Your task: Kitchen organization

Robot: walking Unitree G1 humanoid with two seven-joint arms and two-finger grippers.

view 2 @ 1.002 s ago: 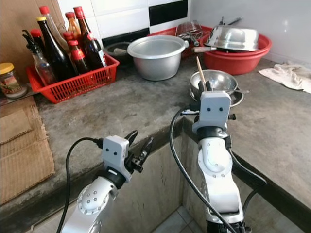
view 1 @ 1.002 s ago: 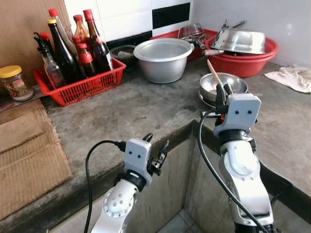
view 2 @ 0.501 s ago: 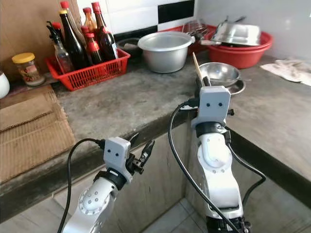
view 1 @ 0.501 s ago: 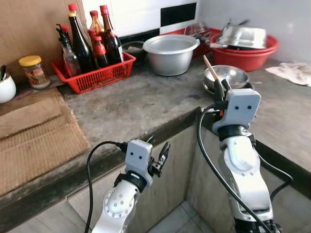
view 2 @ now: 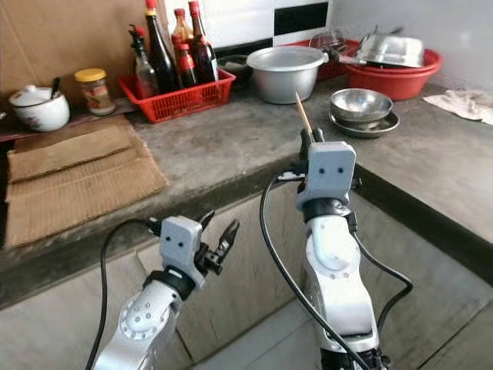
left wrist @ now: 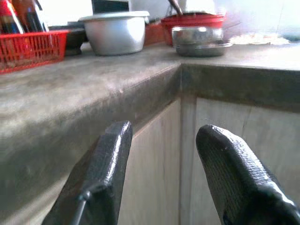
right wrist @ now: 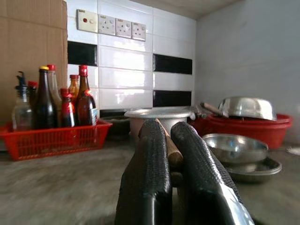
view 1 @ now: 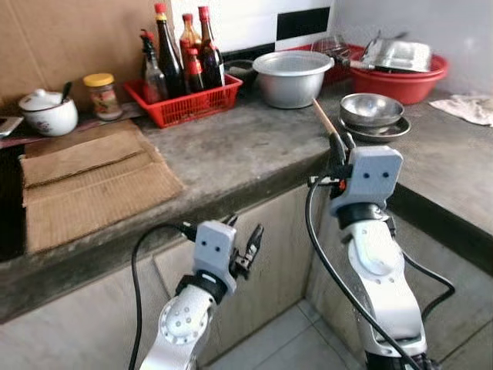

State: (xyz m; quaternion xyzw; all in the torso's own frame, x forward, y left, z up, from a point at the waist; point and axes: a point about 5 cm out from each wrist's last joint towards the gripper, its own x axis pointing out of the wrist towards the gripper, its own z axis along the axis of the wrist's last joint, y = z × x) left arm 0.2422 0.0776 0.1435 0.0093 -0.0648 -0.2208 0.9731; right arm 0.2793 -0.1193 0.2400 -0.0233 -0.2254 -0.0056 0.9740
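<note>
No text, brand or number could be read: the labels on the bottles (view 1: 185,54) in the red basket (view 1: 189,104) were too small and blurred.

Left gripper (view 1: 241,245) low, jaws apart; right gripper (view 1: 337,146) raised, jaws clamped.

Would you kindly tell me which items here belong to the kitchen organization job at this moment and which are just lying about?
In hand:
right claw, shut on the wooden stick
left claw, open, below the counter edge

Lying about:
red bottle basket
aluminium pot
steel bowl
cardboard
white sugar pot
</note>
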